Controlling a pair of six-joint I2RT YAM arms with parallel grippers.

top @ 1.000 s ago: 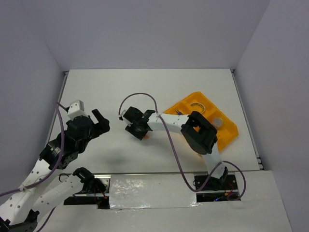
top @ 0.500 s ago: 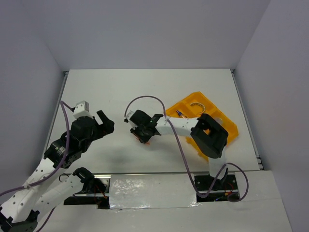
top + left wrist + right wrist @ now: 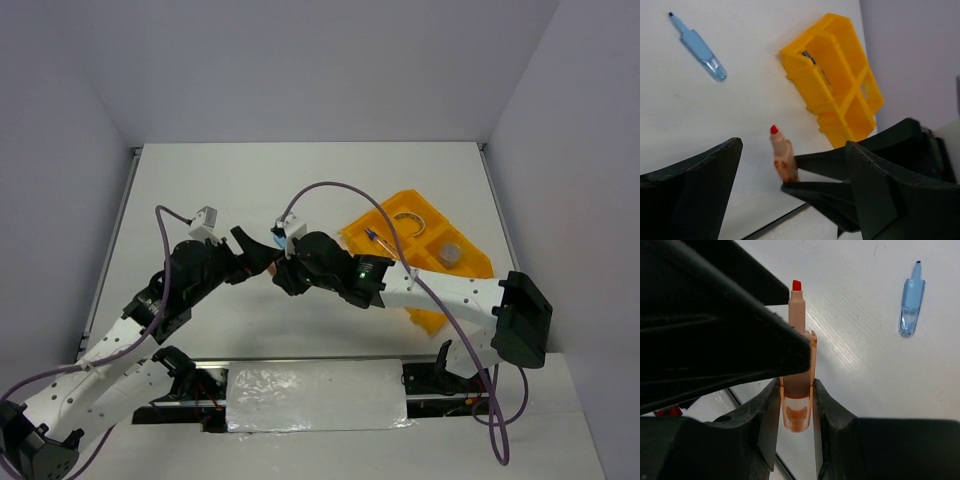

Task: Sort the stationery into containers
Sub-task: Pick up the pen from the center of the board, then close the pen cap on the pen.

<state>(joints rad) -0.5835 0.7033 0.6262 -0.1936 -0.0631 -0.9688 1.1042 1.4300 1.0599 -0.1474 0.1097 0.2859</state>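
My right gripper (image 3: 796,390) is shut on a salmon-pink pen (image 3: 799,360) with a red tip, holding it above the table. In the top view the right gripper (image 3: 284,272) meets my left gripper (image 3: 256,256) at mid-table. My left gripper (image 3: 792,145) is open, its jaws standing either side of the pink pen (image 3: 781,156) without touching it. A light-blue pen (image 3: 702,47) lies loose on the table (image 3: 911,302). The orange-yellow tray (image 3: 478,272) sits at the right and holds a tan tape ring (image 3: 408,221), a clear cup (image 3: 451,254) and a small blue item (image 3: 375,237). The second pink pen is out of view.
The tray (image 3: 840,100) lies beyond the pen in the left wrist view. A foil-covered strip (image 3: 315,395) runs along the near table edge between the arm bases. Purple cables loop over both arms.
My left gripper has moved right to the right gripper. The right arm has risen, its elbow swinging right, still holding the pink pen.
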